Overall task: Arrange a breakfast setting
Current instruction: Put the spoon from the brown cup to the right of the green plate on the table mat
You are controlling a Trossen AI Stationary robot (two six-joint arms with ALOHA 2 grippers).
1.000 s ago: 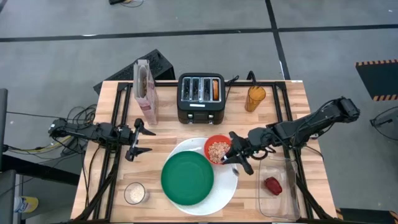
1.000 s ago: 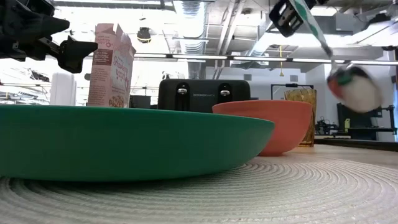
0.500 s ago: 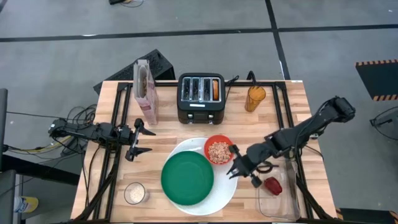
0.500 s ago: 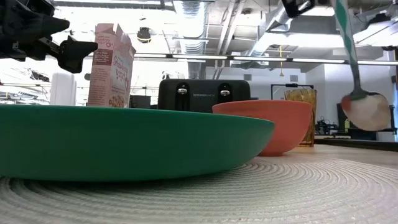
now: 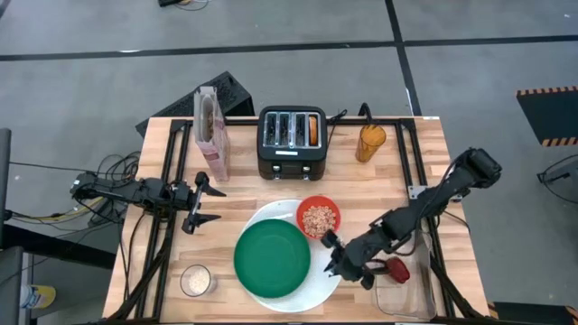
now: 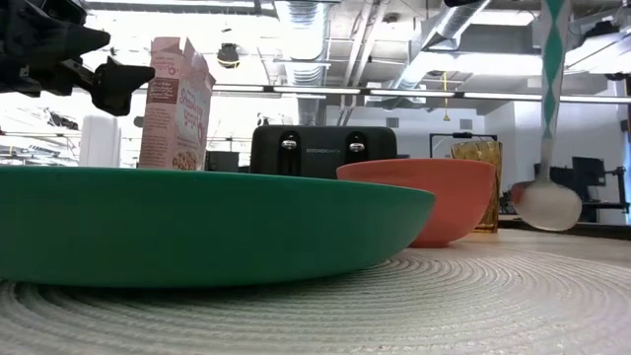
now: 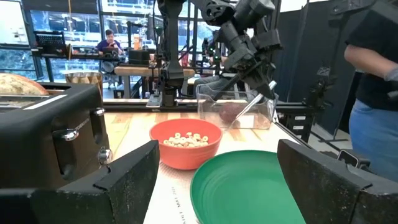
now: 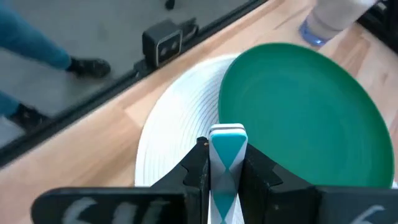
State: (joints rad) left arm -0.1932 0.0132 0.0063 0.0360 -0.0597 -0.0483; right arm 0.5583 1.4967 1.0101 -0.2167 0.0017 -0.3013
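Note:
A green plate (image 5: pixel 273 260) lies on the large white round plate (image 5: pixel 271 214). A red bowl (image 5: pixel 318 217) of cereal stands at the white plate's far right rim. My right gripper (image 5: pixel 336 260) is over the white plate's right rim, shut on the teal-and-white spoon (image 6: pixel 548 148). The spoon's bowl (image 6: pixel 547 205) is low by the white plate; whether it touches I cannot tell. My left gripper (image 5: pixel 200 204) waits open at the table's left. A bagel (image 5: pixel 312 129) sticks out of the toaster (image 5: pixel 291 143). A small red food item (image 5: pixel 396 268) lies in the clear tub (image 5: pixel 404 293). My right gripper pinches the spoon's teal-and-white handle (image 8: pixel 227 149) between its two fingers, high up on the handle. The fingers come from above, pointing down. The spoon hangs at a slant below them, its bowl down (image 6: pixel 547 205).
A cereal box (image 5: pixel 210 134) stands far left of the toaster and an amber glass (image 5: pixel 370 142) far right. A small round jar (image 5: pixel 196 280) stands near the front left. A person (image 7: pixel 373 81) stands beyond the table's near edge.
My right gripper has gone from beside the red bowl toward the table's near edge and down, keeping hold of the spoon. The spoon has swung but is still tilted, and its bowl has come down close to the white plate.

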